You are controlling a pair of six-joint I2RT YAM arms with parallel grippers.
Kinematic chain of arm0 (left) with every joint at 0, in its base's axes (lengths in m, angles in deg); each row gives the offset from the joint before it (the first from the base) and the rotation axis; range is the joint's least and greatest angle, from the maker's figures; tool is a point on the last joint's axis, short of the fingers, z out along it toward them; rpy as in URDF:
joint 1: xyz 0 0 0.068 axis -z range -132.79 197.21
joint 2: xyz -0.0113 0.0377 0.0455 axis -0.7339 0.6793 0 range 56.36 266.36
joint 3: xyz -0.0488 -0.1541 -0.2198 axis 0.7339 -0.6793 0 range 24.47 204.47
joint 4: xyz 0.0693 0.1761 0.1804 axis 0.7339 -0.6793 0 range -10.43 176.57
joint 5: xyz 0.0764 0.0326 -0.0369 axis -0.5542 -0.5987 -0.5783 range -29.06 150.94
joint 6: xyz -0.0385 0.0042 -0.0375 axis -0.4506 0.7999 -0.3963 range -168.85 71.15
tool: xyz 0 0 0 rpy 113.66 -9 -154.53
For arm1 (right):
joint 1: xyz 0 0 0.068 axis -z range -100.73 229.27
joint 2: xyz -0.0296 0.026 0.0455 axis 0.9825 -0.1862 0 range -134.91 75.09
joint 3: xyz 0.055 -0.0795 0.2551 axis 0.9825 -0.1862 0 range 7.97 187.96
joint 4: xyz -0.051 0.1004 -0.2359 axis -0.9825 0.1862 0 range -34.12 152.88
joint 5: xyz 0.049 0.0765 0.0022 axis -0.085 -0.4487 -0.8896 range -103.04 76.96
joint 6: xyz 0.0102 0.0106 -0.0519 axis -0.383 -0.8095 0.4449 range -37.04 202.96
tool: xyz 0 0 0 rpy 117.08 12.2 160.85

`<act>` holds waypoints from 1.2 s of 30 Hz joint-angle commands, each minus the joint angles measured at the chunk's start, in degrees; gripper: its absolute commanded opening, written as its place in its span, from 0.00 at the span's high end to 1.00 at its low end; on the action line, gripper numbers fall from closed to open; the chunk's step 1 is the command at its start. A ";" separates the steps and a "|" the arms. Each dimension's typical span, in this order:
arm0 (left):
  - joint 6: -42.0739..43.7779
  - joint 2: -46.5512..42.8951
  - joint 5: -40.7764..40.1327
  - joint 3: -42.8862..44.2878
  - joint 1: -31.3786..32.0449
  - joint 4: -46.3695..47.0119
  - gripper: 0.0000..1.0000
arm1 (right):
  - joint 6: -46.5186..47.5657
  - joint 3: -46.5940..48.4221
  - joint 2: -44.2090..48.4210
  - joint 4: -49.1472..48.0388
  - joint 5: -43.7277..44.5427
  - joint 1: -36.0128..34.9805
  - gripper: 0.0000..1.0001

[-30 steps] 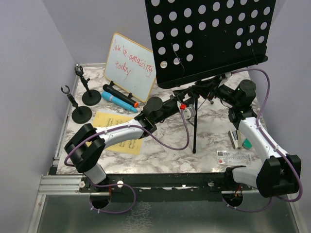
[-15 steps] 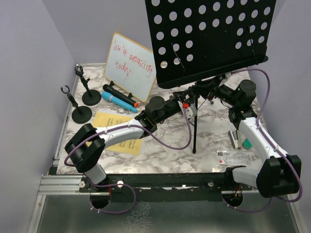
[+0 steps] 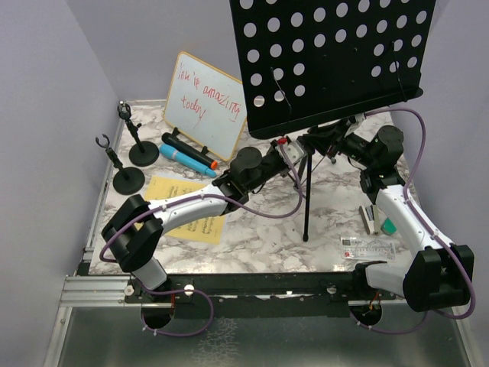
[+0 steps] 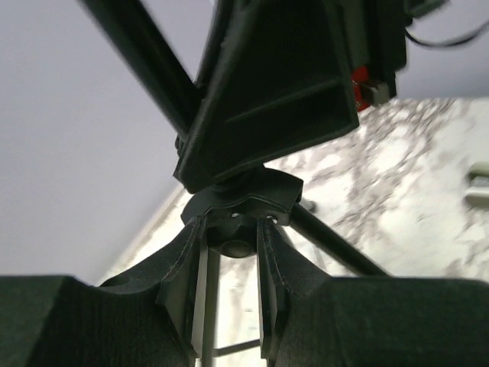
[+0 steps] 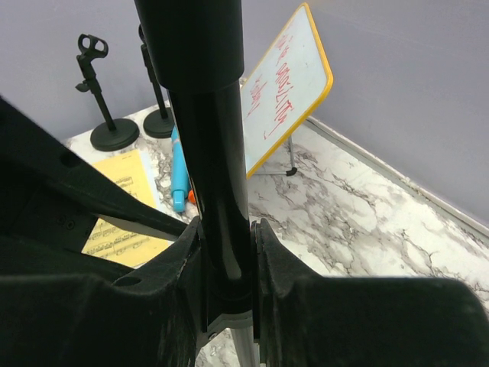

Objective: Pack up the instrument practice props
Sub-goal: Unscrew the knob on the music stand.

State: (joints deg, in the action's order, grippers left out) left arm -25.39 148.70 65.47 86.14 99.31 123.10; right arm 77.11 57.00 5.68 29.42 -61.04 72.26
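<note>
The tall black perforated music stand [image 3: 336, 53] stands upright at the right-centre of the white marble-patterned table [image 3: 260, 229], its desk tilted back above both arms. The right end effector [image 5: 227, 229] is clamped on the stand's black pole, both fingers pressed against the tube. The left end effector [image 4: 229, 233] straddles a short, thick knob on a black hub on the stand; whether it actually grips cannot be told. At the table's left, a black microphone [image 3: 183, 145] and a blue microphone [image 3: 182, 157] lie side by side, near two black round-based mic holders [image 3: 144, 153]. Yellow sheet music [image 3: 177, 190] lies flat, partly under the left arm.
</note>
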 commanded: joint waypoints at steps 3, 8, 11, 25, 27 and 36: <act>-39.70 -2.56 -14.86 3.83 -1.55 -7.24 1.00 | -1.59 -1.07 -1.23 8.78 -2.96 -0.47 0.99; -72.69 -3.93 -13.70 3.22 -7.12 -16.52 1.00 | -1.62 -1.00 -1.43 8.96 -2.80 -0.48 0.99; -86.54 -3.78 -7.81 2.03 -9.06 -17.72 0.92 | -1.66 -0.90 -1.35 9.03 -2.74 -0.47 0.99; -84.93 -8.53 -9.08 -0.38 -9.29 -15.53 0.51 | -1.88 -0.89 -1.17 8.92 -2.88 -0.49 0.99; -77.02 -10.03 -10.46 -0.81 -9.29 -15.25 0.47 | -1.89 -0.87 -1.22 8.82 -2.88 -0.47 0.99; -42.80 -12.33 4.34 -7.84 -9.12 -1.26 0.34 | -1.42 -1.07 -1.60 9.03 -2.88 -0.47 0.99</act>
State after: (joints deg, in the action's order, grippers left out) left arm -89.54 137.03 59.83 81.79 89.95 113.70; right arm 77.04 57.04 5.62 29.62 -61.70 71.61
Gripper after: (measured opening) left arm 0.631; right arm 0.257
